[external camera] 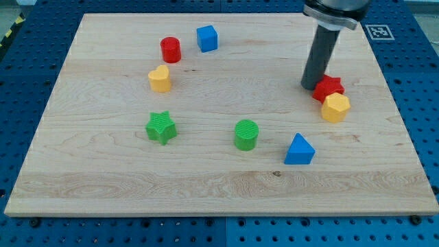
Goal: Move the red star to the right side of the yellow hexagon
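Camera view: no pincer on this rig, just my tip (308, 86), which sat touching the red star (329, 87) near the desk (226, 185) right edge. Yellow hexagon (335, 108) touched the star from below. No readable writing.

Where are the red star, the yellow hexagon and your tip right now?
red star (330, 86), camera view, on its top face.
yellow hexagon (336, 107), camera view, on its top face.
my tip (311, 85), camera view, the rod's lower end, at the star's left.
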Robot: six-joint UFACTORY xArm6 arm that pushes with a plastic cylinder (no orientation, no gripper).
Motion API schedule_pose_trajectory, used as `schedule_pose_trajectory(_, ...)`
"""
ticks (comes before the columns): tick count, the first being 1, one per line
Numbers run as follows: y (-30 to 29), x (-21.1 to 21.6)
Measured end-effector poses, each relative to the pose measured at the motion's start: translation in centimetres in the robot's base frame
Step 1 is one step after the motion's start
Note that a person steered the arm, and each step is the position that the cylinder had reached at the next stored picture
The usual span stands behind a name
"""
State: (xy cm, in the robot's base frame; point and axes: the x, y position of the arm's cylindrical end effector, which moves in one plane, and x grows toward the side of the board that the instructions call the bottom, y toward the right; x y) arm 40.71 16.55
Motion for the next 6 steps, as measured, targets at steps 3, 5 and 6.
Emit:
schedule_pose_trajectory(3, 4.9, -0.4)
schedule_pose_trajectory(5, 7.8, 4.0)
schedule_pose_trajectory(6, 10.3, 5.3)
